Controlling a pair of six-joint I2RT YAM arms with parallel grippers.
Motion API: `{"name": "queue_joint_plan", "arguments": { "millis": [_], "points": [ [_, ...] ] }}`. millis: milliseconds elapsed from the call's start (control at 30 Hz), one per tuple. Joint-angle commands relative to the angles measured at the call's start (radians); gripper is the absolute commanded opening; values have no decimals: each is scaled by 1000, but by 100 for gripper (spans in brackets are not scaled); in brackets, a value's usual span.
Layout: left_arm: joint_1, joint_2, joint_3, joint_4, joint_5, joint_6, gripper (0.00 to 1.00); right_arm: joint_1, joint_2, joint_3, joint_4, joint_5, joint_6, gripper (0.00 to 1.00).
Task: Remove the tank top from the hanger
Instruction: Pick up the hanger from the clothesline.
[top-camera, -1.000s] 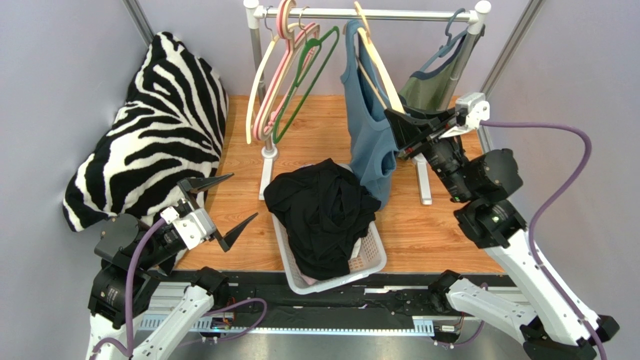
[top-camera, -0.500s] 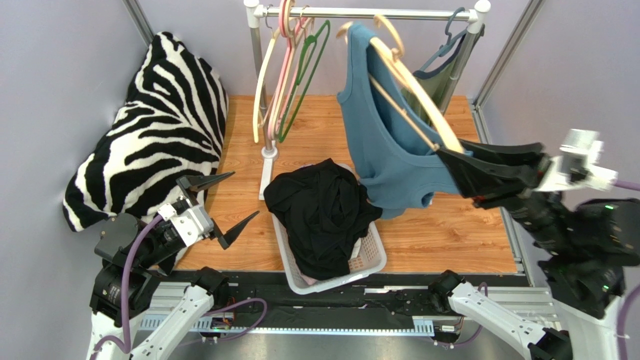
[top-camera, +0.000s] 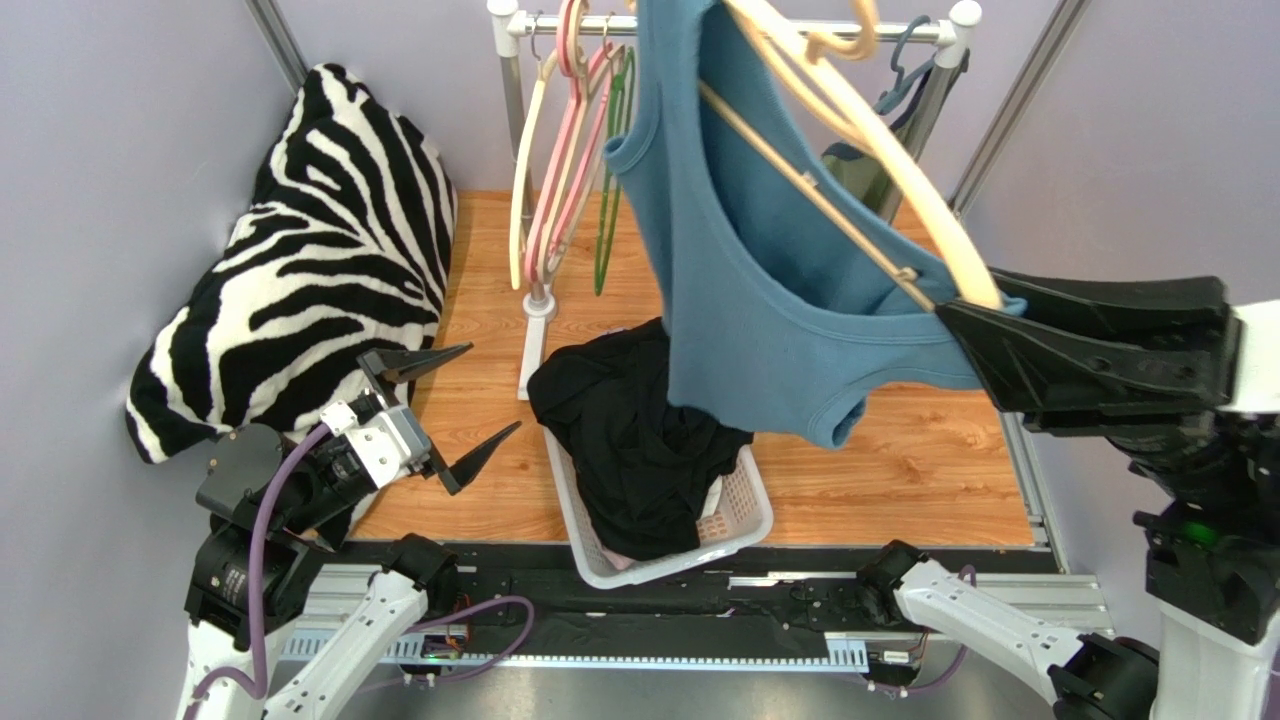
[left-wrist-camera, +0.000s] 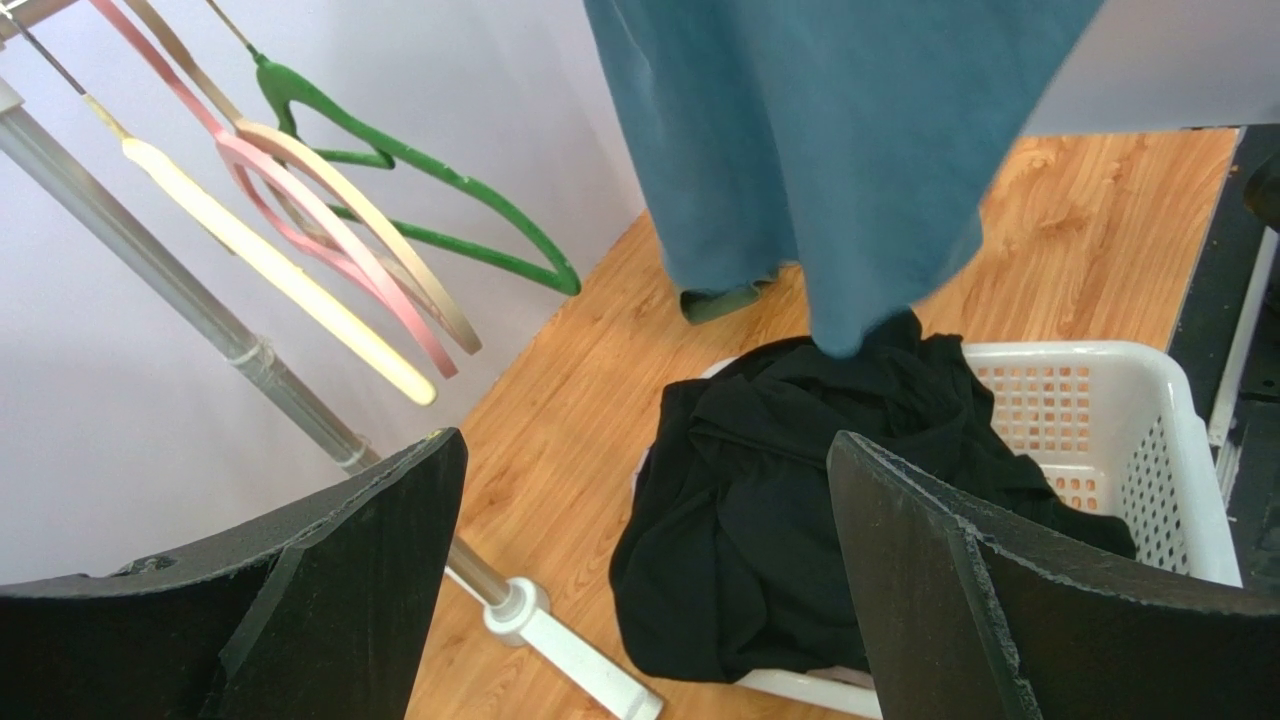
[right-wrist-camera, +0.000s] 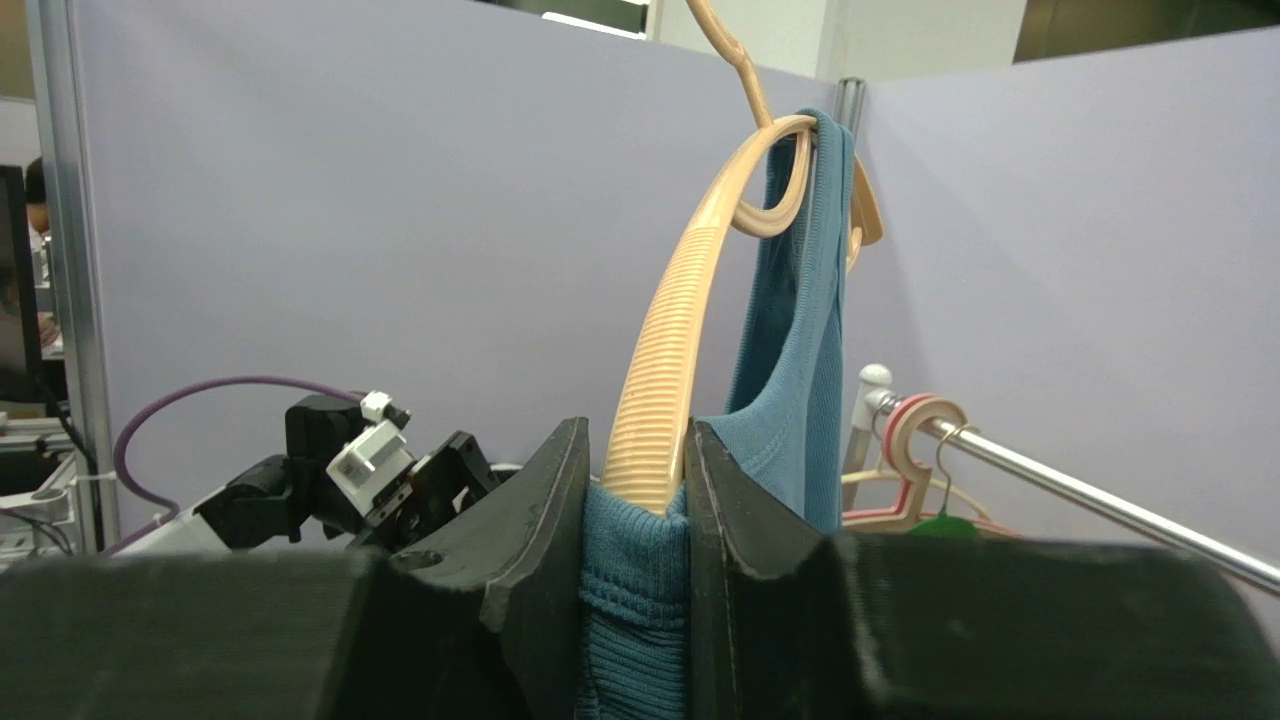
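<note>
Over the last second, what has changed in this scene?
The right gripper, shut on the cream hanger with the blue tank top, lifted it off the rail and swung it up and toward the robot. The left gripper stayed open in place; the basket of black clothes and the zebra cushion did not move.

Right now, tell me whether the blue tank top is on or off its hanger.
On: the hanger sits inside the tank top, strap over its shoulder, and the right gripper clamps both.

place: robot lab test cell | why: lilac partition panels (top-camera: 120, 150) box me in | aluminium frame posts (top-camera: 277, 38) | small wooden bench (top-camera: 902, 465) carrying a clothes rail (left-wrist-camera: 181, 288)
</note>
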Motion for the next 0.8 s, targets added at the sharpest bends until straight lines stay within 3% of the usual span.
{"name": "queue_joint_plan", "arguments": {
  "millis": [0,233,467,767],
  "points": [
    [14,-6,1,25,28,-34,99,-5,30,-31,22,-44,42,0],
    [24,0,13,25,44,-34,99,-4,2,-97,-33,-78,59,0],
    [44,0,57,25,80,-33,99,-4,-62,-227,-145,-210,45,0],
    [74,-14,150,77,303,76,99,-4,-78,-370,-280,-368,18,0]
  ]
}}
